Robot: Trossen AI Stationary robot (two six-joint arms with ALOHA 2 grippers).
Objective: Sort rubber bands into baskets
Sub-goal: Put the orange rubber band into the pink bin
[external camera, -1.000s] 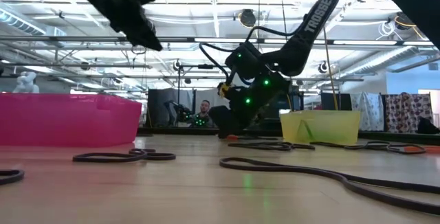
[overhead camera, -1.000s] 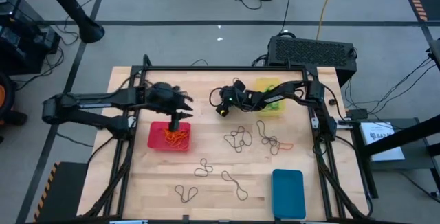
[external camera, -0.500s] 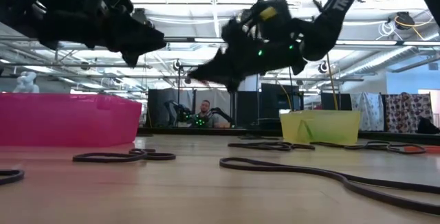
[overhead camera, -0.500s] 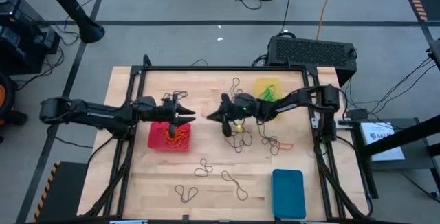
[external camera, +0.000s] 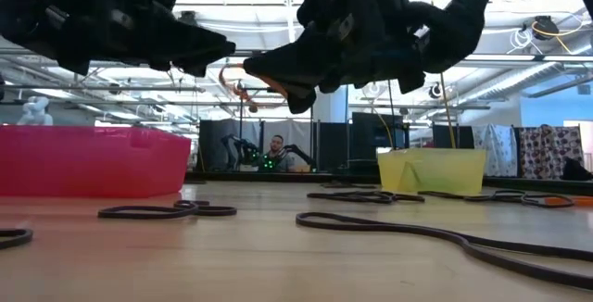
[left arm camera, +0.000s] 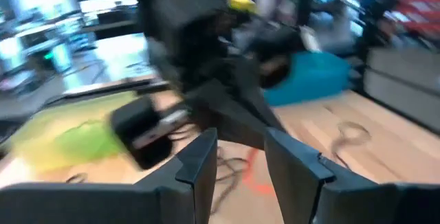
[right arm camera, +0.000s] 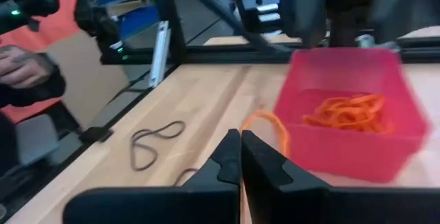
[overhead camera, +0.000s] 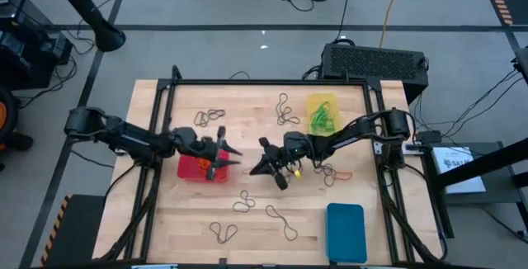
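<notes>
Here right gripper (right arm camera: 240,157) pinches orange band (right arm camera: 268,124), loop toward red basket (right arm camera: 347,117).

The high view looks straight down on the red basket (overhead camera: 198,168); the low view sees it (external camera: 93,158) level from tabletop height; the right wrist view faces it (right arm camera: 344,107) closely.

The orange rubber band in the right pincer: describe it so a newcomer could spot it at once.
Start at the red basket holding orange bands. Just beside it, the right pincer is shut on one orange rubber band, a thin loop raised off the wood, unlike the dark bands lying flat.
</notes>
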